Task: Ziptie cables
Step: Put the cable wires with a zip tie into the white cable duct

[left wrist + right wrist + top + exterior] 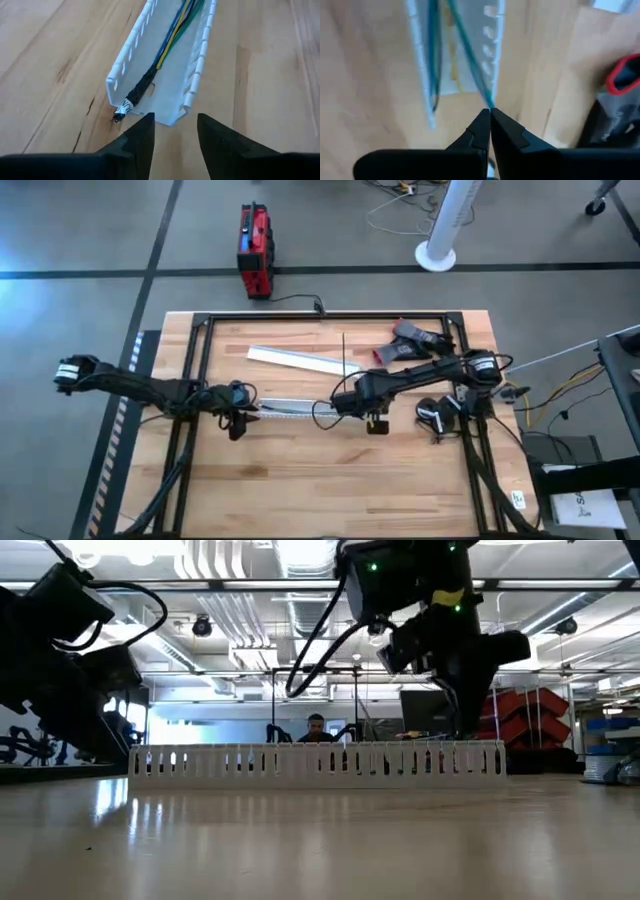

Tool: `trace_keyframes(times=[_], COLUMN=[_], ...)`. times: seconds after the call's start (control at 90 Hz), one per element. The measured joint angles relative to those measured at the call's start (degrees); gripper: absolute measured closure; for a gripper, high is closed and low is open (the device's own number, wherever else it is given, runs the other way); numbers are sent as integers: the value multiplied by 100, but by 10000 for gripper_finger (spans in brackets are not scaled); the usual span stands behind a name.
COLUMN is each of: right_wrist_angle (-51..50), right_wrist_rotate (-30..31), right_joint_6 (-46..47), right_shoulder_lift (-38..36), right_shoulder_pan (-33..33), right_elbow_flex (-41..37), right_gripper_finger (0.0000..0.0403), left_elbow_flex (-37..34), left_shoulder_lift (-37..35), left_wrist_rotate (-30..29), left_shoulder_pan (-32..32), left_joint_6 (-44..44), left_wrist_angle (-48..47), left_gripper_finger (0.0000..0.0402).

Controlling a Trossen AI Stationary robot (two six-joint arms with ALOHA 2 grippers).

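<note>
Cables [165, 50] lie in the white channel [197, 65]. My right gripper [490, 114] pinches one greenish strand at its end; left gripper [174, 131] gapes. Risk: strand slips, or pulling drags the bundle out.

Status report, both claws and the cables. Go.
Left claw open, at the channel end. Right claw shut on a green wire of the cables at the other end. Cables lie in channel. Ziptie untouched.
</note>
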Motion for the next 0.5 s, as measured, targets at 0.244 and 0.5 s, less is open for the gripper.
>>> trace_keyframes(times=[0.244,0.5], right_wrist_angle=[211,178], right_wrist_rotate=[51,904], right_joint_6=[67,104], right_shoulder_lift=[0,-51], right_shoulder_pan=[6,-69], right_elbow_flex=[-128,-203], right_gripper_finger=[403,403], left_elbow_flex=[0,0], left_shoulder_lift=[-3,-6], left_wrist_rotate=[2,2], left_shoulder_pan=[0,2], left_joint_6=[-24,-24], left_wrist_angle=[1,8], left_gripper_finger=[271,271])
